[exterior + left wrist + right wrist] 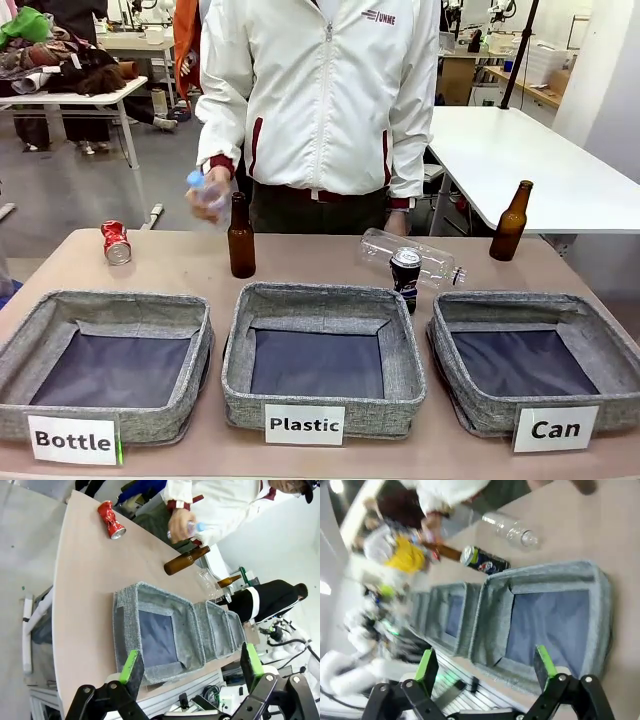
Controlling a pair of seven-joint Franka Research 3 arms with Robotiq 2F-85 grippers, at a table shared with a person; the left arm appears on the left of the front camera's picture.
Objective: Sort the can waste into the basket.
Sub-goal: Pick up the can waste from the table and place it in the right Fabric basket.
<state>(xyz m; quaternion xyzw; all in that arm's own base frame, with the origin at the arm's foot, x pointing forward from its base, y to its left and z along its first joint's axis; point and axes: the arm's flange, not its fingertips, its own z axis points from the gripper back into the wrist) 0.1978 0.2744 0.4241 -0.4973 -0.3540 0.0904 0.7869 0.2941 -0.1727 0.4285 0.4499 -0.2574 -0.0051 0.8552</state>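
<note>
Seen from the front, with 12 o'clock toward the person, 3 shallow grey fabric baskets sit in a row along the near edge of the surface (pixel 310 262). The "Bottle" basket (pixel 160 422) is at 8 o'clock, the "Plastic" basket (pixel 240 350) at 6 o'clock and the "Can" basket (pixel 478 408) at 4 o'clock.

The dark blue-black can (pixel 405 275) stands upright on the surface, silver top up. It is just behind the far right corner of the "Plastic" basket, at about 10 o'clock from the "Can" basket and near it. A clear plastic bottle (pixel 432 262) lies on its side directly behind this can; whether the 2 touch cannot be told.

The crushed red can (pixel 116 243) sits at 12 o'clock from the "Bottle" basket, well apart from the "Can" basket. Both cans are outside the baskets.

1 brown glass bottle (pixel 241 237) stands at 11 o'clock from the "Plastic" basket, and another brown glass bottle (pixel 510 222) stands at 12 o'clock from the "Can" basket.

The person's hand (pixel 210 203) holds a small blue-capped bottle (pixel 196 181) above the surface, at 11 o'clock.

In the left wrist view the left fingers (pixel 132 666) stand wide apart, gripping nothing, short of the baskets. In the right wrist view the right fingers (pixel 545 662) are likewise spread wide and grip nothing, clear of the "Can" basket.
</note>
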